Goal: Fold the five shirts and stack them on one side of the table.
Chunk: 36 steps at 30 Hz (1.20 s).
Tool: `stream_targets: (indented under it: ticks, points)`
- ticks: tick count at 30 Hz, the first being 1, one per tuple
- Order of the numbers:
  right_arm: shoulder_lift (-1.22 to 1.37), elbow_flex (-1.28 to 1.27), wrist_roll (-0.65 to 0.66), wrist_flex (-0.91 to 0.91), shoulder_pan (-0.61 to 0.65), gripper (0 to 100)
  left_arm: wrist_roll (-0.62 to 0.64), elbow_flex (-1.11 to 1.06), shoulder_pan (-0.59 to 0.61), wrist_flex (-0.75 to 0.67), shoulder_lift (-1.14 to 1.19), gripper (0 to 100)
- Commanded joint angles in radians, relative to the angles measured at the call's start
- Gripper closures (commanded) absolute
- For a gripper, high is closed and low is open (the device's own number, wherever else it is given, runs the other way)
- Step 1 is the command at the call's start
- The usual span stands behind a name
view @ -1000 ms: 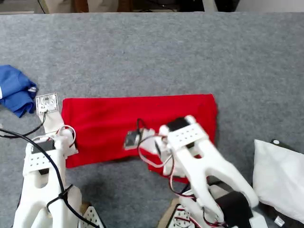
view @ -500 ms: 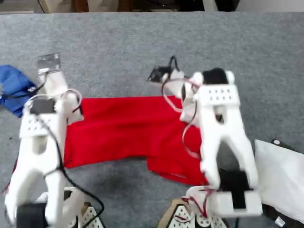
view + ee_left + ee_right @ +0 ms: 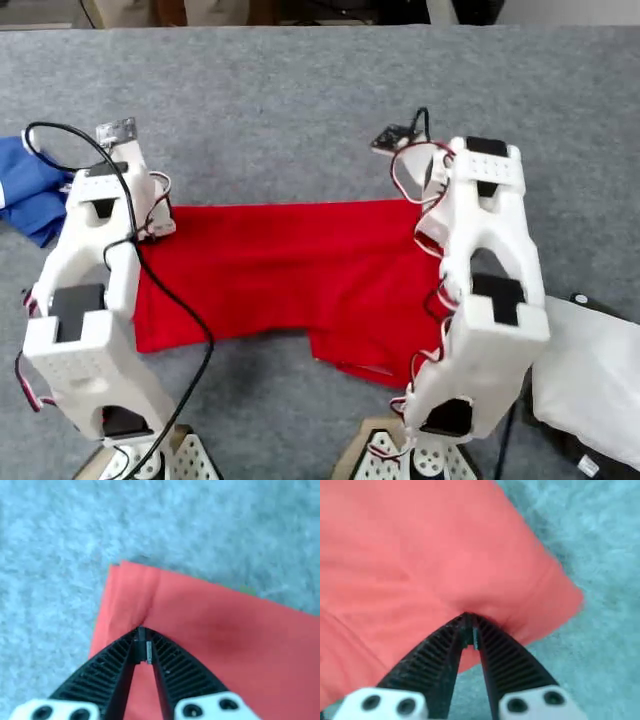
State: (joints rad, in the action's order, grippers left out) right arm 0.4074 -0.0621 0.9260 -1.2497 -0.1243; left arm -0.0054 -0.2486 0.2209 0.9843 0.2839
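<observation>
A red shirt (image 3: 290, 270) lies flat across the middle of the grey table, with a rumpled flap hanging at its near right edge. In the high view the left arm (image 3: 95, 220) stands over the shirt's far left corner and the right arm (image 3: 480, 210) over its far right corner. My left gripper (image 3: 142, 647) is shut, resting on red fabric (image 3: 215, 645) just inside that corner. The right gripper (image 3: 469, 628) is shut too, empty over the red cloth (image 3: 410, 555) near its corner. A blue shirt (image 3: 30, 195) sits crumpled at the left edge.
A white shirt (image 3: 590, 375) lies at the near right over something dark (image 3: 582, 299). Bare grey table (image 3: 300, 110) stretches beyond the red shirt to the far edge. Both arm bases stand at the near edge.
Both arms have swung out to the shirt's far corners. The red shirt itself has barely shifted.
</observation>
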Motion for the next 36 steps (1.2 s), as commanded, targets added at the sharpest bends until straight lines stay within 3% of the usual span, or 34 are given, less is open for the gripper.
stream_targets:
  ticks: [1, 11, 17, 22, 26, 33, 36]
  points:
    - [0.074, 0.047, 0.015, 0.049, -0.041, 99.4, -0.005, 0.095, 0.046, 0.002, 0.045, 98]
    - [0.016, 0.047, 0.015, 0.014, -0.059, 99.4, -0.035, 0.272, 0.097, 0.064, 0.151, 98]
    - [-0.231, -0.041, 0.026, -0.123, -0.015, 99.4, -0.031, 0.368, 0.026, 0.245, 0.097, 98]
    - [-0.568, -0.354, 0.046, -0.091, 0.064, 99.4, -0.038, 0.347, -0.014, 0.311, 0.025, 98]
    - [-0.816, -0.613, 0.038, -0.075, 0.166, 99.4, -0.078, 0.172, -0.028, 0.282, -0.068, 98]
    - [-0.964, -0.865, -0.003, -0.072, 0.274, 99.4, -0.13, -0.45, -0.028, -0.092, -0.315, 98]
    - [-0.964, -0.901, 0.002, -0.069, 0.274, 99.4, -0.135, -0.565, 0.034, -0.127, -0.44, 98]
